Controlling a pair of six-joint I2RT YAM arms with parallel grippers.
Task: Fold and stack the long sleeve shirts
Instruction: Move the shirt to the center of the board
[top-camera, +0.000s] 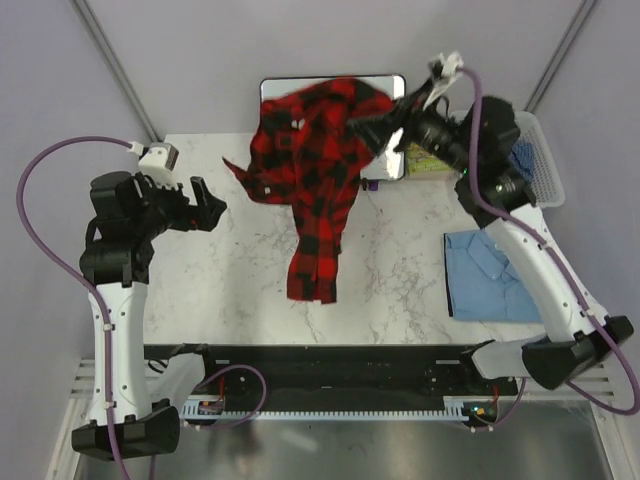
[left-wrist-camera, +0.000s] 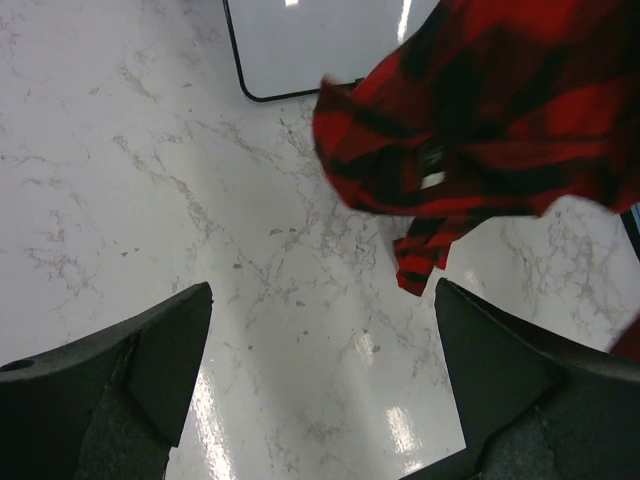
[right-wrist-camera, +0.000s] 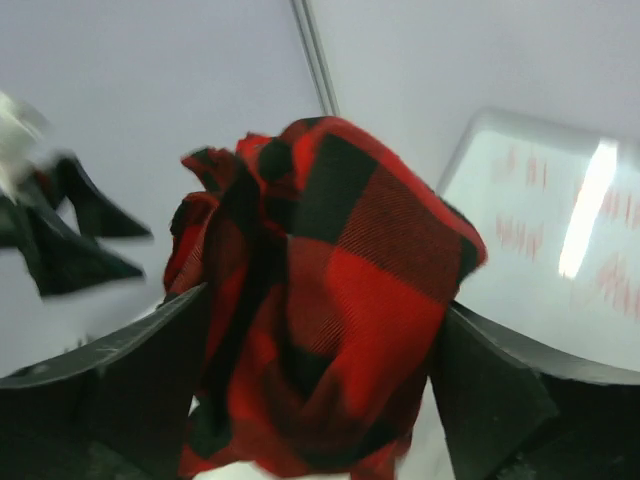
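Marble tabletop (top-camera: 400, 260) is shown with one light blue shirt (top-camera: 485, 275) laid folded at the right, the red-and-black flannel (top-camera: 320, 180) raised unfolded between the right gripper's (top-camera: 364, 124) jaws (clamped or loose cannot be told), the left gripper (top-camera: 208, 203) spread empty, and darker blue cloth (top-camera: 522, 155) left in the basket (top-camera: 548, 160).

Big shirt (top-camera: 318, 190): red & black checks. Folded shirt (top-camera: 485, 278): plain lt blue. Table (top-camera: 400, 250): white marble w/ thin grey veins. Board (left-wrist-camera: 320, 40): white, black rim. Cables (top-camera: 478, 110): purple.
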